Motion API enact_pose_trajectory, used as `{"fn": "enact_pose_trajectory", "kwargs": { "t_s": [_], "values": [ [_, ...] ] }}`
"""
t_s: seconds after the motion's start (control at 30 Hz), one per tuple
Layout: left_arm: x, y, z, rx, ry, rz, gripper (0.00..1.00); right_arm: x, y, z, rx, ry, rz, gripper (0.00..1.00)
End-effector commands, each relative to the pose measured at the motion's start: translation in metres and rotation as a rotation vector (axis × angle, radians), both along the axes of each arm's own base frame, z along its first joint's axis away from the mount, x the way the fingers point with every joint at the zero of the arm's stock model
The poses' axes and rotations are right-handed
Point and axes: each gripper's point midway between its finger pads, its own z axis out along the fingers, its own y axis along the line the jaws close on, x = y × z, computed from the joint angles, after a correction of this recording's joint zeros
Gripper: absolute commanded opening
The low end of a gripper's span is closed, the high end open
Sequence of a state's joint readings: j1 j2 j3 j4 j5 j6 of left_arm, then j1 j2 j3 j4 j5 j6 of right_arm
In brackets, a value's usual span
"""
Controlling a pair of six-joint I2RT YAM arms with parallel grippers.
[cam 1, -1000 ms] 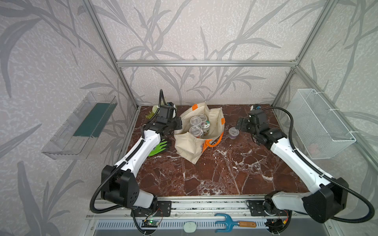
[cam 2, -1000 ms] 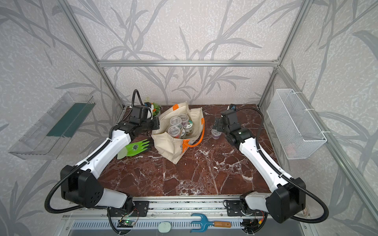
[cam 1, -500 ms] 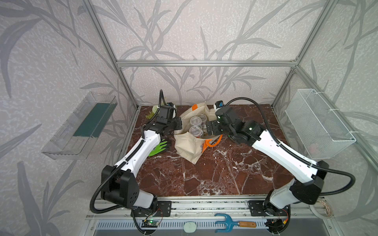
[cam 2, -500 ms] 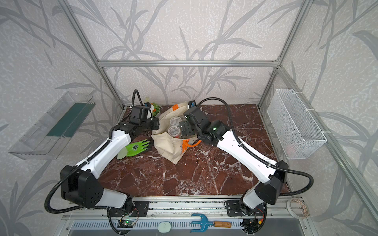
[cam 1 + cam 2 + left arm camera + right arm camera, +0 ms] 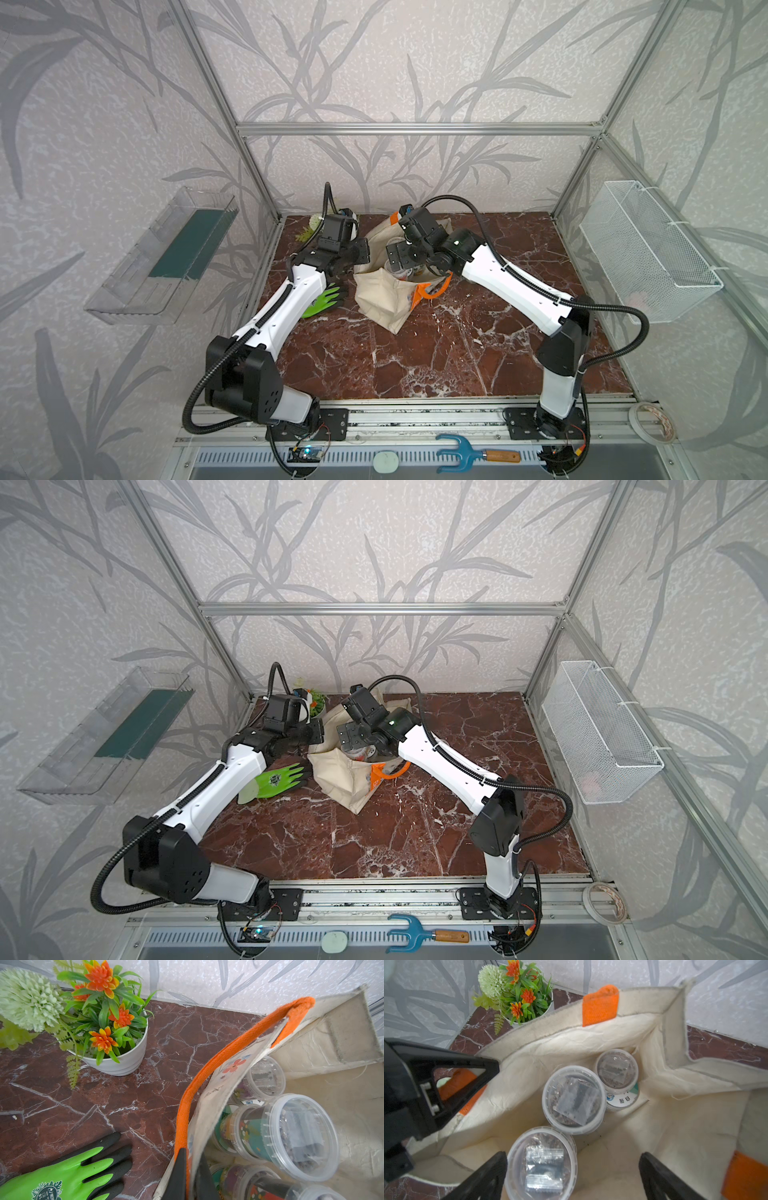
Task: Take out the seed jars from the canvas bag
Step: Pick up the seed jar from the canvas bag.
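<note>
The red-brown marble tabletop (image 5: pixel 457 353) carries a beige canvas tote with orange handles (image 5: pixel 382 295) — beneath the right gripper (image 5: pixel 573 1167). Near the left gripper (image 5: pixel 191 1169) lie a green-and-black glove (image 5: pixel 278 785) and a white flowerpot (image 5: pixel 124 1061).

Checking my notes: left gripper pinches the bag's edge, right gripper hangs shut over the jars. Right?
Not quite: the right gripper is open, jaws spread over the jars in the right wrist view. The left gripper does pinch the edge of the bag.

Whole setup sits in a little booth: pale wallpaper (image 5: pixel 415 62) with big grey leafy branches on three sides, held in a bare aluminium frame (image 5: pixel 415 129). Underfoot it's a reddish-brown marble slab (image 5: pixel 415 357) with white veins. A clear plastic tray (image 5: pixel 124 307) hangs on the left wall, a white wire basket (image 5: pixel 623 232) on the right. Light's soft, even.
</note>
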State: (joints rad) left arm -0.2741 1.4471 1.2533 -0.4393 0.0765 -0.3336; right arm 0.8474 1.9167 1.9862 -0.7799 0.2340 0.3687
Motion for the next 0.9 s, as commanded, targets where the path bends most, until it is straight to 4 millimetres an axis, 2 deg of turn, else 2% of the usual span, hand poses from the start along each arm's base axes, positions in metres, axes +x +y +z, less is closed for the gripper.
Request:
{"fn": "enact_pose_trajectory", "kwargs": {
  "t_s": [0.0,0.27,0.53,0.87],
  "values": [
    [-0.006,0.004,0.004,0.003,-0.007,0.014,0.0,0.003,0.008,-0.013,-0.027,0.02,0.015,0.99],
    [-0.006,0.004,0.004,0.0,-0.008,0.013,0.0,0.023,0.021,-0.025,-0.051,0.019,0.005,0.99],
    [-0.006,0.003,0.003,0.001,-0.007,0.013,0.0,0.037,0.024,-0.034,-0.055,0.023,-0.009,0.94],
    [-0.008,0.005,0.006,0.002,-0.012,0.015,0.0,0.05,0.023,-0.043,-0.057,0.029,-0.035,0.94]
  ]
}}
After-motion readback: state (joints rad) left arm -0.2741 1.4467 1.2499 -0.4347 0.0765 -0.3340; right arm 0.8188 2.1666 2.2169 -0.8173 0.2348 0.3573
